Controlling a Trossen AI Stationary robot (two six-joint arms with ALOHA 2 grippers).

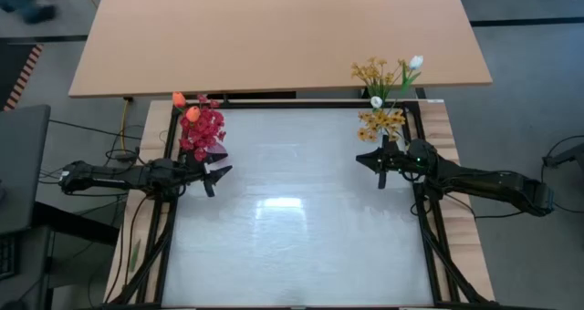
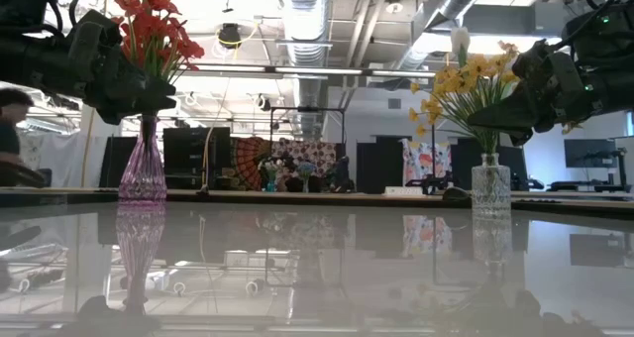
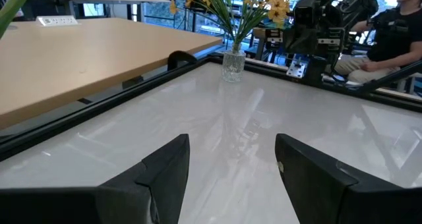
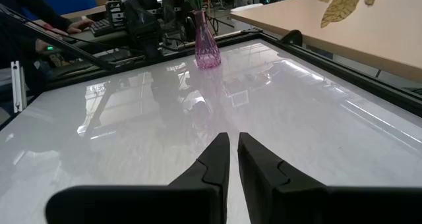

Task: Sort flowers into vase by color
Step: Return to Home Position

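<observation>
Red and orange flowers (image 1: 200,128) stand by their stems in a pink glass vase (image 2: 143,165) at the table's far left. Yellow flowers with a white one (image 1: 387,93) stand in a clear glass vase (image 2: 489,185) at the far right. My left gripper (image 1: 222,177) is open, held level above the table just near of the pink vase, with nothing between its fingers. My right gripper (image 1: 370,162) is shut and empty, just near of the clear vase.
The white tabletop (image 1: 292,219) lies inside a black frame (image 1: 168,223). A wooden desk (image 1: 274,32) stands beyond the far edge. A seated person (image 3: 389,33) shows beyond the table's right side in the left wrist view.
</observation>
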